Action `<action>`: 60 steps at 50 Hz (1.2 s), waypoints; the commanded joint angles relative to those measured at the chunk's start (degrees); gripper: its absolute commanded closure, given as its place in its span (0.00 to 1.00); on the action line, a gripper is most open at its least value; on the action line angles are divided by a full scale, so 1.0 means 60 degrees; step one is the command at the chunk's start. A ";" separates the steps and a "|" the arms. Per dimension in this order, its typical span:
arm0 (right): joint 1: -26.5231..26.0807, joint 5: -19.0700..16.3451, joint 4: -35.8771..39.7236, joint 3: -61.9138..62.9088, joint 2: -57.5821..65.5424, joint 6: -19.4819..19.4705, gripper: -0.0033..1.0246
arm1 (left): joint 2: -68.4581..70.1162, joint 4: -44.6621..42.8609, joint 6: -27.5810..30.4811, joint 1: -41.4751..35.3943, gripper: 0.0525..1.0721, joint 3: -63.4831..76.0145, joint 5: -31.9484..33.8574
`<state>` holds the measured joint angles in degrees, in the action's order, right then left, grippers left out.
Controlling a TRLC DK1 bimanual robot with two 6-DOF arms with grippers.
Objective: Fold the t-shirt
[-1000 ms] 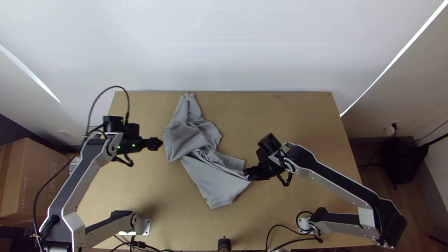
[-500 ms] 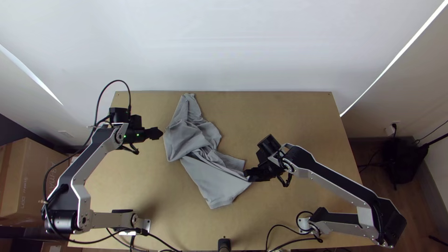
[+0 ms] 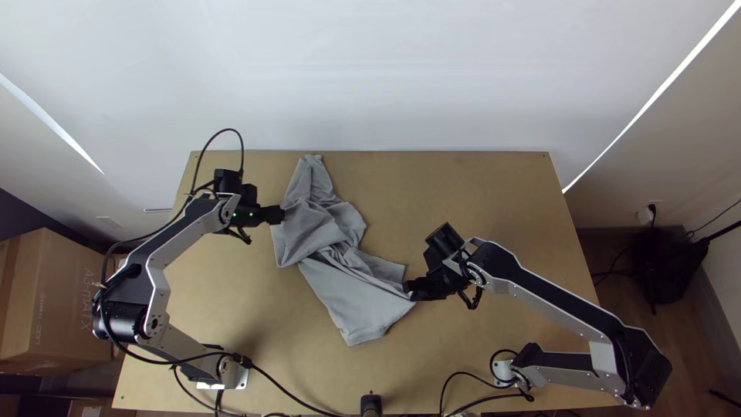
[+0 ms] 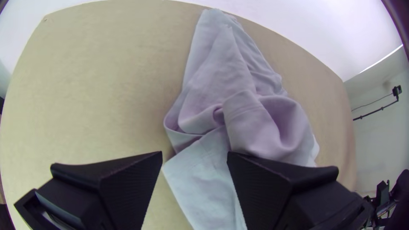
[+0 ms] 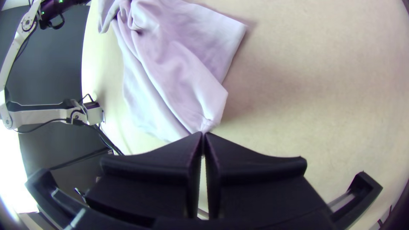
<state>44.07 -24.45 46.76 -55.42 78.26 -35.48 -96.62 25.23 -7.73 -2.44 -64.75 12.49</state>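
Pale, smooth walls (image 3: 370,77) are rising beyond a light wooden table (image 3: 494,185) in the top view, and a brown cardboard box (image 3: 58,301) is sitting at the lower left beside it. A soft grey cloth t-shirt (image 3: 328,232) is lying left of the table's middle, bunched and creased at its centre. Its narrow end is pointing to the far edge, while a flatter, wider part is spreading towards the near edge. The black left gripper (image 3: 277,215) is hanging at the bunched part's left side; whether they are touching is impossible to tell here. The black right gripper (image 3: 411,290) is resting at the cloth's near right side.

In the left wrist view, the left gripper's two wide, flat fingers are standing well apart, with part of the t-shirt showing between them and its rumpled folds rising beyond.

In the right wrist view, the right gripper's fingertips are coming together on a gathered tip of the t-shirt, clamping it, and loose folds are running away from that pinch.
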 commanded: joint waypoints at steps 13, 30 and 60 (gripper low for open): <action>-0.0227 0.0017 -0.0103 0.0257 0.0199 0.0040 0.97 | -0.0728 -0.0251 -0.0148 -0.0707 0.27 -0.0443 -0.0441; -0.0241 0.0002 -0.0221 0.0403 0.0184 0.0025 0.97 | -0.0362 -0.0749 -0.0309 -0.0898 0.75 -0.0165 -0.0690; -0.4065 0.0324 -0.0909 0.0565 -0.1251 0.0128 0.97 | 0.2070 -0.0309 -0.0470 0.0289 0.97 -0.0136 -0.0793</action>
<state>24.25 -23.31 42.85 -53.78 74.74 -35.44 -87.88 22.20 -9.26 -1.72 -64.58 8.27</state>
